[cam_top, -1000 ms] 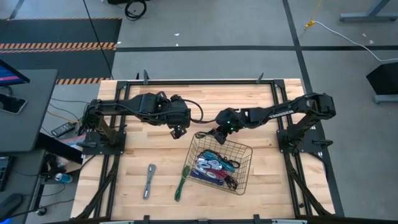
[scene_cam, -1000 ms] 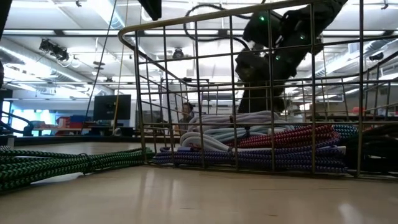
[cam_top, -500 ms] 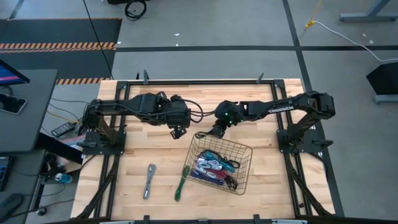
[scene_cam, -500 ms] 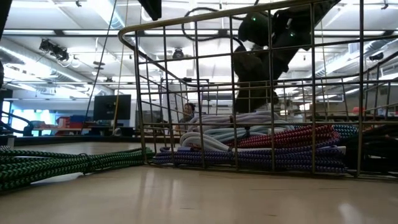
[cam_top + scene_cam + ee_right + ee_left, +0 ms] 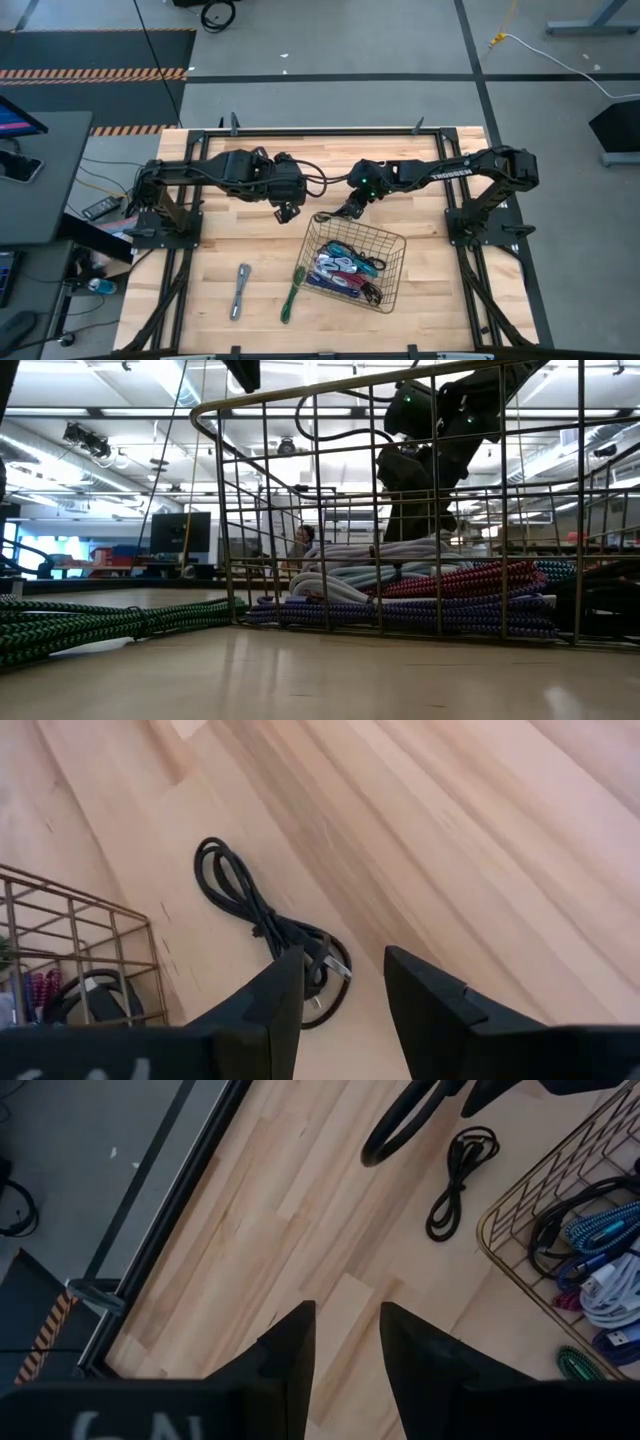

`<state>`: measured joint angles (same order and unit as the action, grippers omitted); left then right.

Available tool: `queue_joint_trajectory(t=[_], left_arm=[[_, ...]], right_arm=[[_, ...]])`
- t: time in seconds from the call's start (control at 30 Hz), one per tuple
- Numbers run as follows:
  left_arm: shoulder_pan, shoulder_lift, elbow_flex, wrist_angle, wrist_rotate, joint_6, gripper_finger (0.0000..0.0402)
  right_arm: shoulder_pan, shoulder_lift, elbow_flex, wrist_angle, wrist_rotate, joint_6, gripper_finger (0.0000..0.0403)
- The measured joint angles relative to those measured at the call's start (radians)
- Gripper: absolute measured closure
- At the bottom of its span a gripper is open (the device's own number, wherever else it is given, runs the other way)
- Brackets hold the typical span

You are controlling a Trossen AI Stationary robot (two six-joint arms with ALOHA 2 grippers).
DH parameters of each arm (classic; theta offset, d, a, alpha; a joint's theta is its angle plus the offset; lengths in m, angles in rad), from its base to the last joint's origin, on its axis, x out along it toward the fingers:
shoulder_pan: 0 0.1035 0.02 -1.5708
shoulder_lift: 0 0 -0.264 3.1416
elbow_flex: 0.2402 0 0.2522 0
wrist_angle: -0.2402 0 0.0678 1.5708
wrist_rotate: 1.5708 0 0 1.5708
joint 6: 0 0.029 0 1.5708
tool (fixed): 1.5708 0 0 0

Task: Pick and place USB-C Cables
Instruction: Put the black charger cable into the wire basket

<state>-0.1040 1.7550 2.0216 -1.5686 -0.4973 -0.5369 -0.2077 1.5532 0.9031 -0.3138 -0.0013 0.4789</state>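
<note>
A black USB-C cable (image 5: 262, 923) lies coiled on the wood just outside the far corner of the wire basket (image 5: 78, 948), also visible in the left wrist view (image 5: 457, 1175). My right gripper (image 5: 343, 960) hovers open over it, one end of the coil showing between the fingers; in the high view it (image 5: 349, 212) is at the basket's far corner. My left gripper (image 5: 346, 1315) is open, waiting a little to the left (image 5: 286, 213). Several coloured cables (image 5: 340, 268) lie in the basket. A green cable (image 5: 292, 288) and a grey one (image 5: 240, 290) rest on the table left of it.
The basket (image 5: 396, 268) stands right of centre near the front; in the low view its wires (image 5: 320, 510) fill the frame, with the green cable (image 5: 100, 622) beside it. Metal frame rails border the table. Bare wood lies along the far and left parts.
My right arm has drawn back a little toward the table's far edge, while its gripper has stayed near the basket's far corner. The cables and basket have not moved.
</note>
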Motion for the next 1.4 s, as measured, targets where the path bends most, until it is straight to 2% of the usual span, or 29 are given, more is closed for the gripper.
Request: queue_joint_trajectory(t=[0.3, 0.47, 0.7, 1.4], left_arm=[[0.000, 0.000, 0.000, 0.002, 0.000, 0.000, 0.0280], [0.000, 0.000, 0.000, 0.003, 0.000, 0.000, 0.0280], [0.000, 0.000, 0.000, 0.006, 0.000, 0.000, 0.0280], [0.000, 0.000, 0.000, 0.034, 0.000, 0.000, 0.0280]], right_arm=[[0.000, 0.000, 0.000, -0.015, 0.001, 0.003, 0.0255], [0.001, 0.000, 0.000, -0.027, -0.056, 0.050, 0.0244], [0.005, 0.000, -0.003, -0.023, -0.045, 0.053, 0.0226], [0.005, 0.000, -0.026, 0.002, -0.053, 0.071, 0.0224]])
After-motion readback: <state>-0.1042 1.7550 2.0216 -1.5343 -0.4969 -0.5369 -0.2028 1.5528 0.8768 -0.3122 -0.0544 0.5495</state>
